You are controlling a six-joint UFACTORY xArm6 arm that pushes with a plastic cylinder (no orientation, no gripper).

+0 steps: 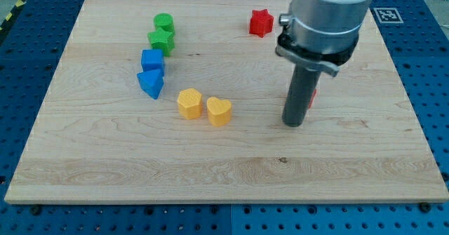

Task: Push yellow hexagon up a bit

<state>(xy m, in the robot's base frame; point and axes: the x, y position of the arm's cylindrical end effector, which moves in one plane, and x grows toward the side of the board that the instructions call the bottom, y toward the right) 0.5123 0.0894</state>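
Note:
The yellow hexagon (189,102) lies on the wooden board near the middle, a little left of centre. A yellow heart (219,111) sits right next to it on its right. My tip (292,123) rests on the board well to the right of the yellow heart, about level with it, not touching either yellow block. A small red block (312,95) shows just behind the rod, mostly hidden.
A red star (260,22) lies near the view's top, left of the arm. A green cylinder (163,23) and green star (161,40) lie at upper left, with a blue cube (152,59) and blue triangle (151,83) below them. The board's edge (224,201) runs along the bottom.

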